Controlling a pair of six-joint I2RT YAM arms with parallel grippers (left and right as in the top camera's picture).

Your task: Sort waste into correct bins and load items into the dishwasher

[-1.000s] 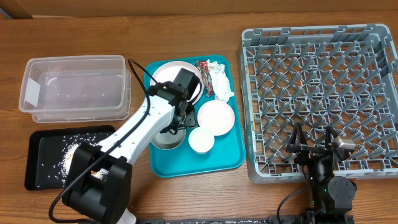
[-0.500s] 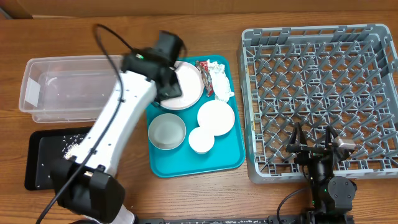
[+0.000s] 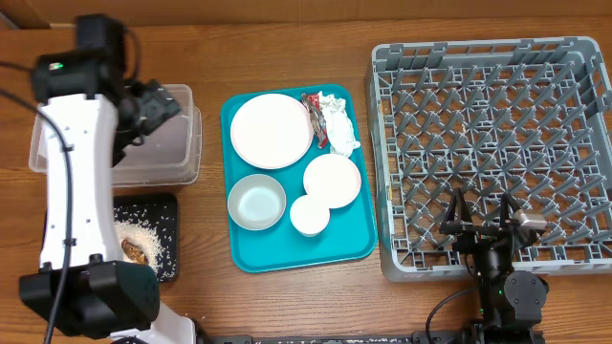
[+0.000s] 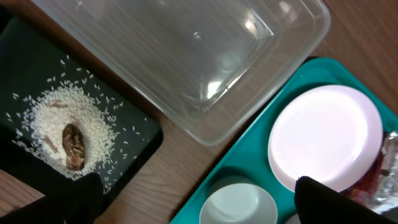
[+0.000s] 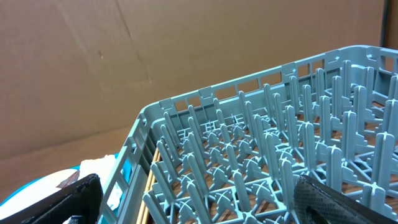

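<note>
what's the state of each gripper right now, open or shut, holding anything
left gripper: open, holding nothing
right gripper: open, holding nothing

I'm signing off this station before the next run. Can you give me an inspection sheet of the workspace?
Surface: wooden table.
Job's things: plate, grey bowl, pink bowl, cup, napkin and wrapper on the teal tray; rice and brown lump in the black tray; rack holds no dishes.
Clutter: nothing seen.
Grippers: left gripper open above the clear tub; right gripper open at the rack's near edge.
Cables: black cable by the right arm's base.
Surroundings: cardboard wall behind.
</note>
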